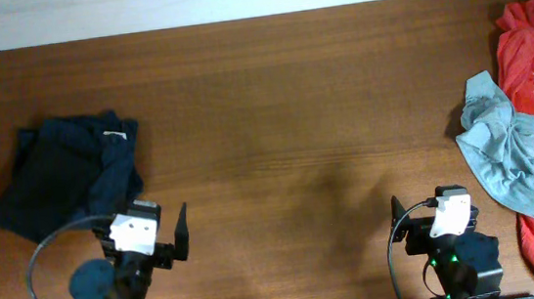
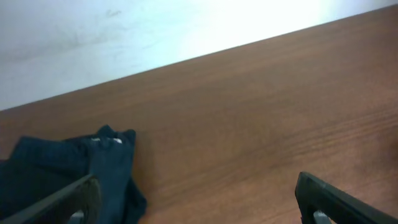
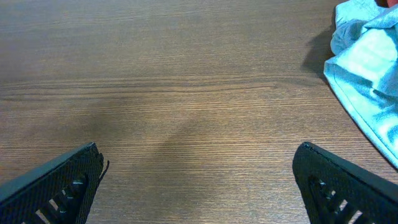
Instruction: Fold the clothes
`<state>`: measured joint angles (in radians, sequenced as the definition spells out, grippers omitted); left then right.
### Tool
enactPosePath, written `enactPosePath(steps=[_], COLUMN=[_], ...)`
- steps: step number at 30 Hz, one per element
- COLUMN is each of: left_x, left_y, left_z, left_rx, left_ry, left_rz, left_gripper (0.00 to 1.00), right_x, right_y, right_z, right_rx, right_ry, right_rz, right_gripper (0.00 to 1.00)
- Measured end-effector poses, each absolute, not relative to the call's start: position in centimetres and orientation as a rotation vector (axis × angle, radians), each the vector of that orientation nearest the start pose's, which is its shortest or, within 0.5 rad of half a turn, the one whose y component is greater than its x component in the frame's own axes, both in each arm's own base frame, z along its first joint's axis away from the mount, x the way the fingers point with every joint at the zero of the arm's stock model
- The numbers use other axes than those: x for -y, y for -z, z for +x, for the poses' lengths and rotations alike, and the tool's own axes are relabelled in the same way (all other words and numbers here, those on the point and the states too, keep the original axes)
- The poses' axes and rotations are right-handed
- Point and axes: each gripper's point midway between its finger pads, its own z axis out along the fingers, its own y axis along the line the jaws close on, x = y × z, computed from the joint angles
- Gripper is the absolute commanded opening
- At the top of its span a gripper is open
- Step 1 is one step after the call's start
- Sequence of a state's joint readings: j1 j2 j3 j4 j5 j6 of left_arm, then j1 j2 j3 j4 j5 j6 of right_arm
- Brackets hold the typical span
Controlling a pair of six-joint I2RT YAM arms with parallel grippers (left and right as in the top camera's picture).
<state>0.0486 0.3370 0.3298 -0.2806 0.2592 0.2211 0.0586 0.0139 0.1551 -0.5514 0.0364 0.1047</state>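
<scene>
Both claws stood wide and empty at the near edge of the table (image 1: 284, 118), left gripper (image 2: 198, 186) and right gripper (image 3: 198, 155). Just beyond the left lay a bunched dark navy garment (image 1: 63, 174). To the right's outer side, a pale grey-blue shirt (image 1: 519, 160) overlapped a red-orange one (image 1: 533, 55).

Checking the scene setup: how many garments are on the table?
3. Navy one at the left; red one along the right edge; grey-blue one lying partly on the red. The navy heap may hide another.

white label (image 1: 114, 136) on navy shirt (image 1: 59, 179), lettering too small to read
</scene>
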Motion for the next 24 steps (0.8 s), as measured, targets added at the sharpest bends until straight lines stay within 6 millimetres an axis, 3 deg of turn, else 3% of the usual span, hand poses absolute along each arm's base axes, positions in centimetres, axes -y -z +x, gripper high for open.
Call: enactPosePath(steps=[12, 17, 24], left_x=[3.4, 3.8, 5.4], left_y=[-14.7, -14.4, -16.0], left_z=[24.1, 23.7, 23.3], left_rx=[-1.802, -1.744, -1.656], left_ry=[0.061, 0.060, 0.095], left_rz=[0.336, 0.349, 0.403], left_gripper=[0.99, 0.99, 0.99], right_x=[-0.6, -0.6, -0.6], right_y=[-11.3, -11.3, -11.3], right_z=[21.6, 21.6, 21.6], right_rx=[-1.980, -1.980, -1.980], right_ry=[-0.071, -0.071, -0.071], right_rz=[0.070, 0.070, 0.070], right_gripper=[0.99, 0.99, 0.99])
